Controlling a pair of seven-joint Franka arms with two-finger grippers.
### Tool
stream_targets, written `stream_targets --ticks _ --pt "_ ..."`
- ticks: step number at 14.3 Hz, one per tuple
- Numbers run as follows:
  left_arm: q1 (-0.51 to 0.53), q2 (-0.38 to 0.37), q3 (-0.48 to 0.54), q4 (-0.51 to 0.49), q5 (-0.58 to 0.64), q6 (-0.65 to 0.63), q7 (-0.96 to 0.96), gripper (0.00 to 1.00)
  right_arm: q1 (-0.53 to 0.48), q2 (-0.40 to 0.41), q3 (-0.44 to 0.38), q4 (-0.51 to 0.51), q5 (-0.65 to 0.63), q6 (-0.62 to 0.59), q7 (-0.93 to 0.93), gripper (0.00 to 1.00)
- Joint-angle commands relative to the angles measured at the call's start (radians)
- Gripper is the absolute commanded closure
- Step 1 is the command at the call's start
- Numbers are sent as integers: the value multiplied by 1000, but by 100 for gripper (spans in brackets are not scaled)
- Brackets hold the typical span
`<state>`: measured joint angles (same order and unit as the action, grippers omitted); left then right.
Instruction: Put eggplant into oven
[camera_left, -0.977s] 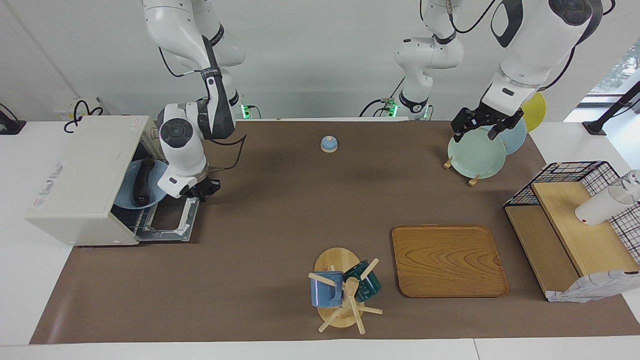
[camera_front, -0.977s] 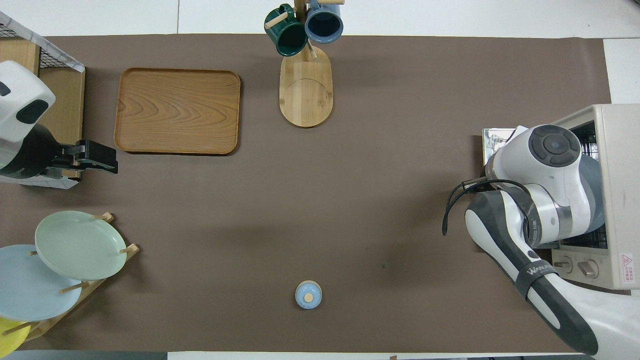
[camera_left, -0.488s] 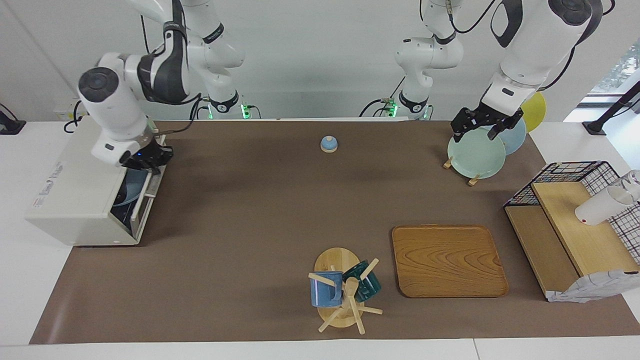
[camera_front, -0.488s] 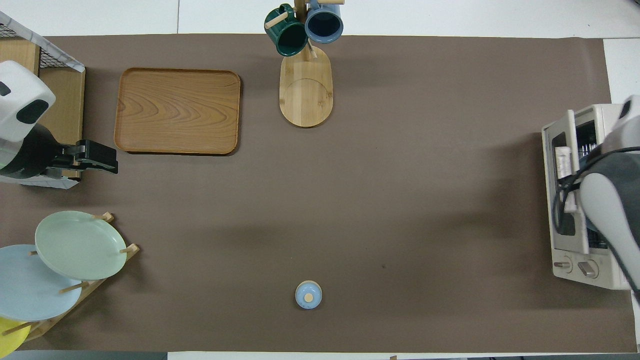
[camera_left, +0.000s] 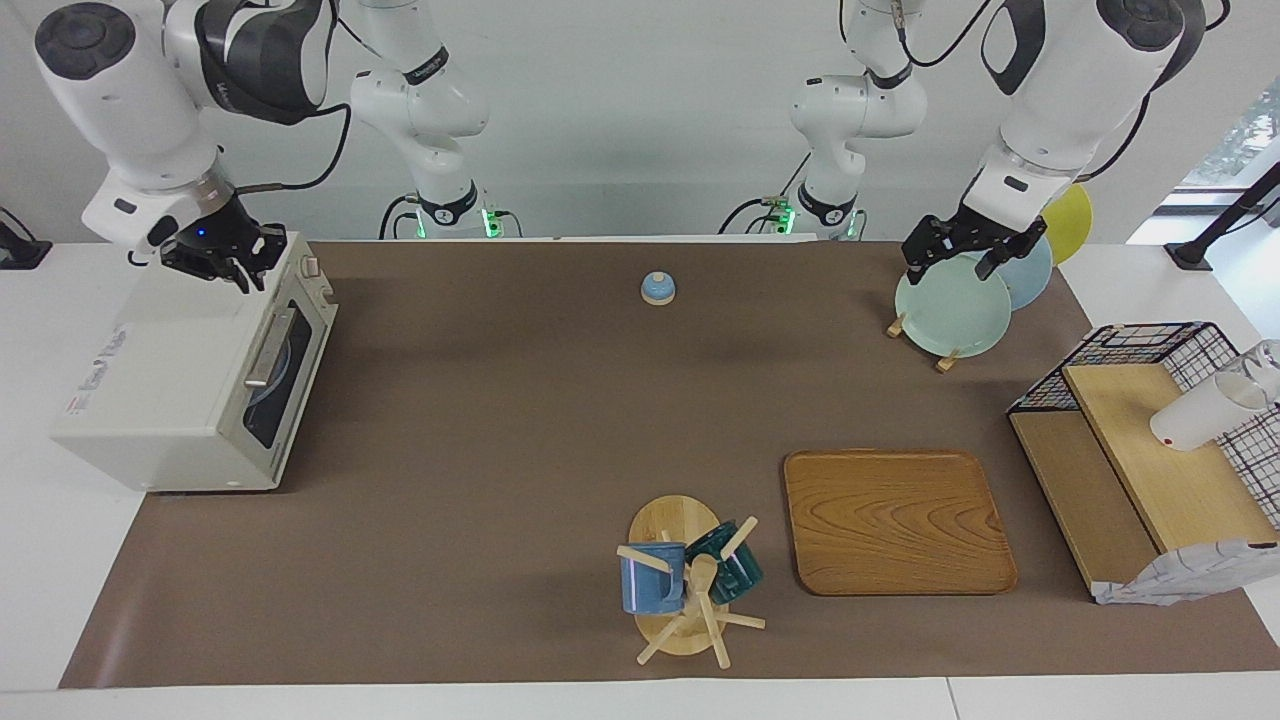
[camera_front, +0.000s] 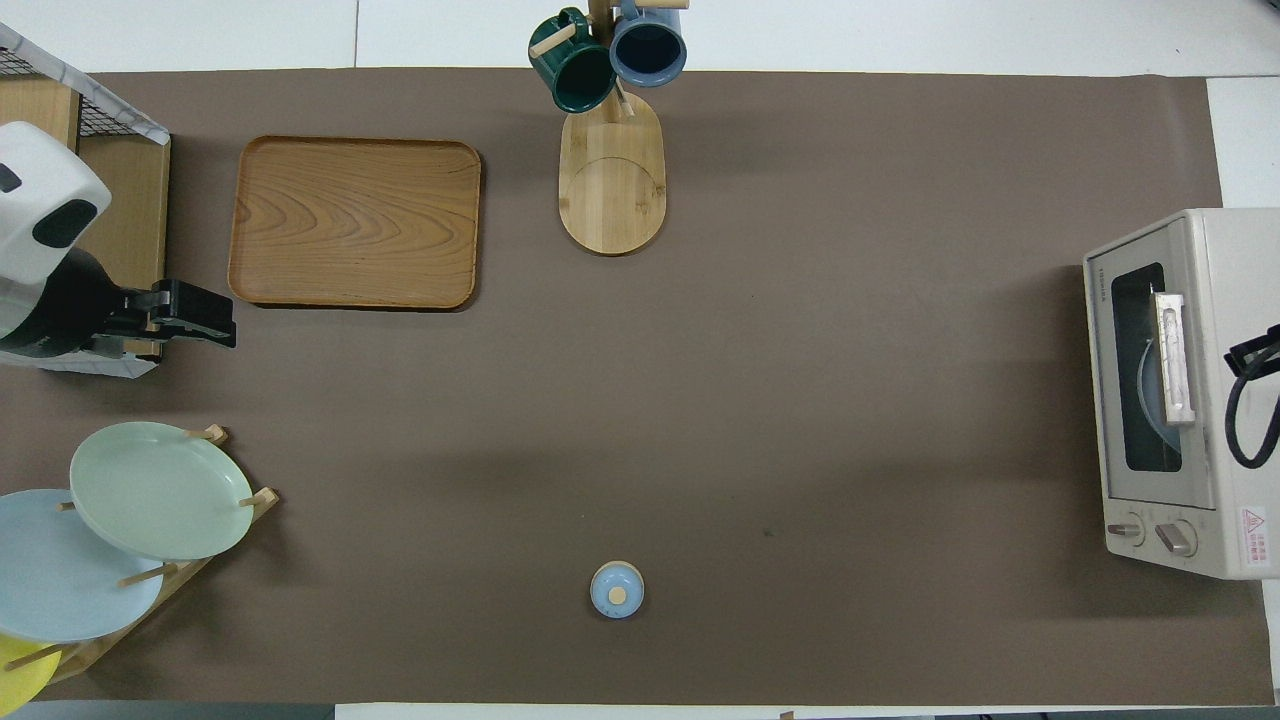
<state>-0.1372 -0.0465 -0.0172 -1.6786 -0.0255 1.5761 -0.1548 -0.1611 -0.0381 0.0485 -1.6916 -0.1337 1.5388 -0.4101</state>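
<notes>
The cream-white oven stands at the right arm's end of the table with its glass door shut and the bar handle level along its top. Through the window only a blue plate shows; the eggplant is hidden. My right gripper hangs over the oven's top edge, touching nothing that I can see. My left gripper waits open and holding nothing between the plate rack and the wooden tray.
A rack with green, blue and yellow plates stands at the left arm's end, beside a wire shelf holding a white cup. A wooden tray and a mug tree lie farther out. A small blue knob sits near the robots.
The oven door, lying open a second ago with the eggplant on its plate inside, has been swung up shut by the right gripper, which then rose over the oven's top. The left arm stayed still.
</notes>
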Motion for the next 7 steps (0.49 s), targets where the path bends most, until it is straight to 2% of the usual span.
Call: stream_targets --ticks 1,2,3,7 --pt "7 -12 -3 -12 13 10 -8 0 -9 18 1 122 59 -103 106 38" --pt "7 -10 -4 -12 13 12 -8 0 -17 33 1 188 59 -118 132 13" --pt "7 -10 -3 -12 13 10 -8 0 -21 59 -1 235 62 -140 131 0" --pt "7 -10 -3 -12 13 10 -8 0 9 76 5 257 68 -166 209 0"
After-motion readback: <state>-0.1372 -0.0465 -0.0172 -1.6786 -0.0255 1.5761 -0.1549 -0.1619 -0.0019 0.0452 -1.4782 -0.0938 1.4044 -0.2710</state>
